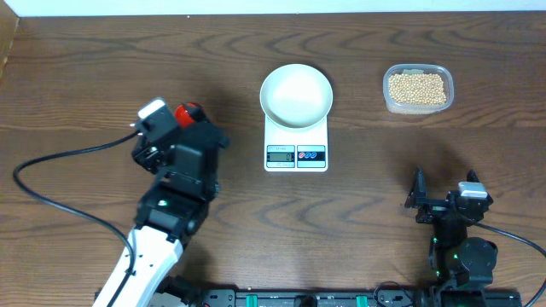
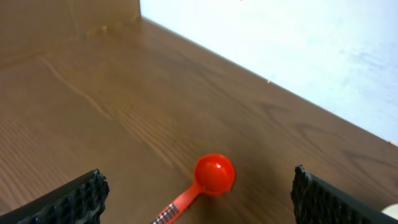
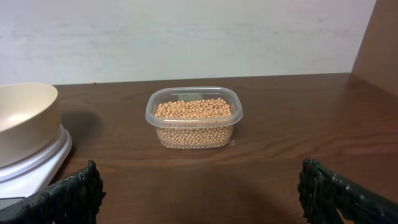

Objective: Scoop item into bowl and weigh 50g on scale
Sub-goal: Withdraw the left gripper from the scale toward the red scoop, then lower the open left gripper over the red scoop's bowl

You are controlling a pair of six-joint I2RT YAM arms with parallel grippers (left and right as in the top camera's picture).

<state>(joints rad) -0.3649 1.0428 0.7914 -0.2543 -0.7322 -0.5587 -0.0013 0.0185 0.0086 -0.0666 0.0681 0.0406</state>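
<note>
The white bowl (image 1: pixel 296 94) stands on the white scale (image 1: pixel 296 155) at the table's middle; I see no beans in it. The beans (image 1: pixel 417 87) fill a clear plastic tub (image 3: pixel 194 118) at the back right. A red scoop (image 2: pixel 213 174) lies flat on the table on the left. Its handle (image 2: pixel 179 204) points to the front between the fingers of my left gripper (image 2: pixel 198 208), which is open and not touching it. In the overhead view the left gripper (image 1: pixel 189 126) covers the handle, and only the scoop's red cup (image 1: pixel 188 112) shows. My right gripper (image 1: pixel 444 198) rests open near the front right, empty, facing the tub.
A black cable (image 1: pixel 60 162) loops over the table left of the left arm. A white wall (image 2: pixel 280 43) borders the table's far edge. From the right wrist, the bowl (image 3: pixel 22 121) and scale (image 3: pixel 34 167) lie to the left of the tub.
</note>
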